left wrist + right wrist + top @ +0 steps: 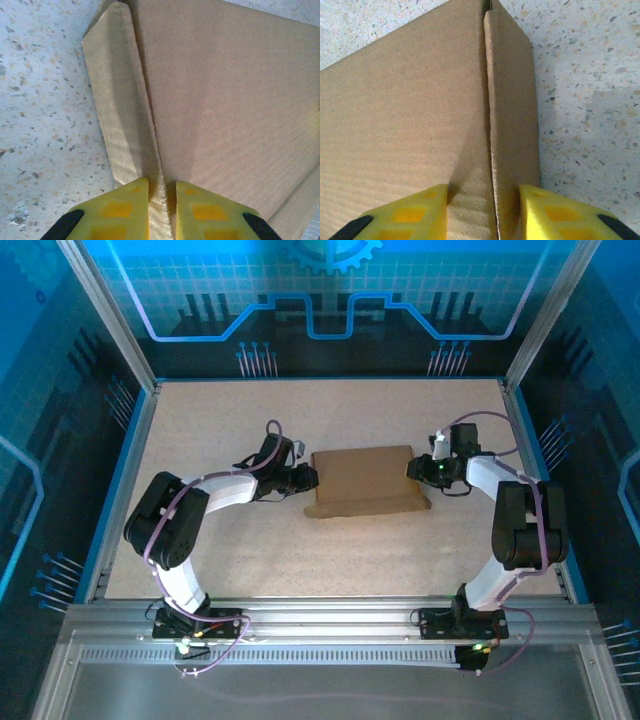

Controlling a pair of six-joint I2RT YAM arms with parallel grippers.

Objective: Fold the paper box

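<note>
**Paper box (365, 480) flanked at both short ends**

Two grippers meet one paper box. The left gripper (162, 184) pinches a flap fold, its fingers narrow. The right gripper (484, 189) straddles the opposite flap with wider fingers; I cannot tell whether they clamp it. The plain brown box lies mid-table (250, 550), centre of the top view, long axis running left to right.

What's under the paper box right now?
The box lies flat on the speckled table, which shows all around it. Anything directly beneath is hidden by the cardboard.
</note>
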